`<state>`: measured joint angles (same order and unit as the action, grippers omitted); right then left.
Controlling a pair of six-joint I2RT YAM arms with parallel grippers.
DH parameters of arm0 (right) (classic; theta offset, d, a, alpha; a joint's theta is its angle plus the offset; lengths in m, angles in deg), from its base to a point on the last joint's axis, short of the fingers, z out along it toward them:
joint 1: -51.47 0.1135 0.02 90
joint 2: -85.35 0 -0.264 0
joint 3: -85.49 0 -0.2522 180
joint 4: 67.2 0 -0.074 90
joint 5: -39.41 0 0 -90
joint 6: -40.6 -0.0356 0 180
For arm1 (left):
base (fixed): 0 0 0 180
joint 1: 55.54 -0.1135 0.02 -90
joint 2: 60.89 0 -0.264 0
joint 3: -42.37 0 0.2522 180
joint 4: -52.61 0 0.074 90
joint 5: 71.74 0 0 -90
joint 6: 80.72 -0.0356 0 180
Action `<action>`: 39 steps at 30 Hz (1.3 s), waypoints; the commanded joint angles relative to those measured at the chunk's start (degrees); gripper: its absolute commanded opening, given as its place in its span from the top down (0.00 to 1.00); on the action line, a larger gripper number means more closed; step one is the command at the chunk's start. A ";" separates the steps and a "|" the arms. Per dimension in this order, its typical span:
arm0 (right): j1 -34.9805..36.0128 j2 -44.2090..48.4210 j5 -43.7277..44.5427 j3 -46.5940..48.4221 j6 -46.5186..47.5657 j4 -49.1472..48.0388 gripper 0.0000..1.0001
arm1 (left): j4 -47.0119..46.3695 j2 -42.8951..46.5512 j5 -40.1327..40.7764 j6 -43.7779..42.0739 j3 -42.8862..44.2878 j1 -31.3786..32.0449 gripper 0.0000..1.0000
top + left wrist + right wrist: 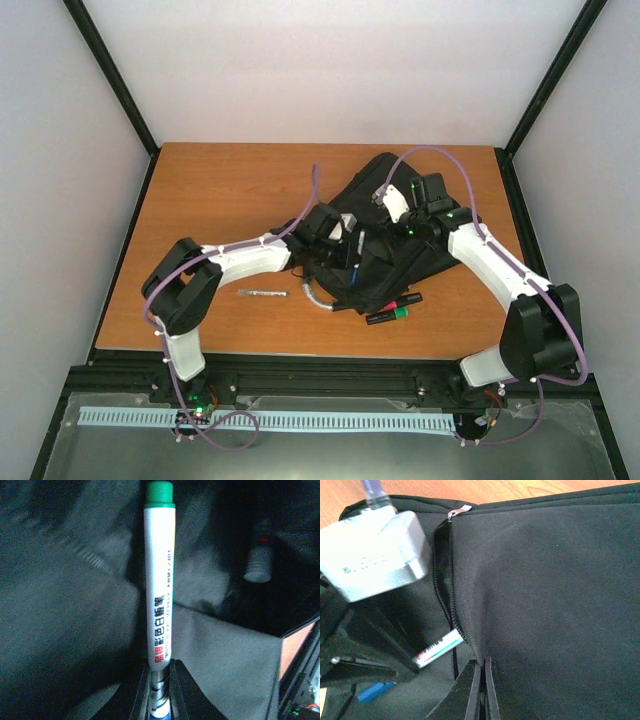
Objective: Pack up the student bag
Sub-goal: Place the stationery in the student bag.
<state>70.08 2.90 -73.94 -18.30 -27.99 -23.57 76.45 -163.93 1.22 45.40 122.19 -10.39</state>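
Packing looks partway: left gripper [160, 667] clamps green-capped marker [159, 580] at student bag [425, 262] mouth, bag just right of table's [220, 190] middle; right gripper [482, 664] pinches zipper edge [451, 605] open. Pen [263, 293] at bag's 9, markers [393, 309] at 6, not yet packed.

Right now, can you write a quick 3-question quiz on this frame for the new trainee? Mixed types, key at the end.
1. True or false: the left gripper is empty.
2. The right gripper is shut on: A) a loose pen, B) fabric of the student bag, C) nothing.
3. Fill in: the marker held in the left gripper has a ____ cap.
Key: 1 false; 2 B; 3 green.
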 commanded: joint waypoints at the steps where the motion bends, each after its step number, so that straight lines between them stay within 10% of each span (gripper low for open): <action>1: 0.01 1.74 -3.37 -0.20 1.30 -2.26 0.97 | -5.63 -3.57 -6.24 -1.34 4.32 -0.24 0.99; 5: 0.02 1.07 -3.87 -0.33 1.26 -2.27 0.97 | -6.61 -5.50 -8.83 -2.26 8.44 -0.23 0.97; 13: -0.09 0.33 -4.06 -0.43 1.43 -2.18 0.97 | 0.92 -4.46 -5.06 -2.18 11.60 -0.16 0.60; 26: -0.16 0.09 -4.68 -0.32 1.69 -2.10 0.97 | 4.36 7.09 -1.78 -2.21 -0.48 6.64 0.56; 39: -0.28 -0.66 -5.03 -0.47 1.46 -1.95 0.97 | 3.93 3.43 3.14 0.01 -1.34 7.76 0.83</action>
<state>69.80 2.65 -75.45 -18.89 -26.70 -23.64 80.80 -158.78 2.53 45.38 119.35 -2.65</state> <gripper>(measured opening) 0.030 0.186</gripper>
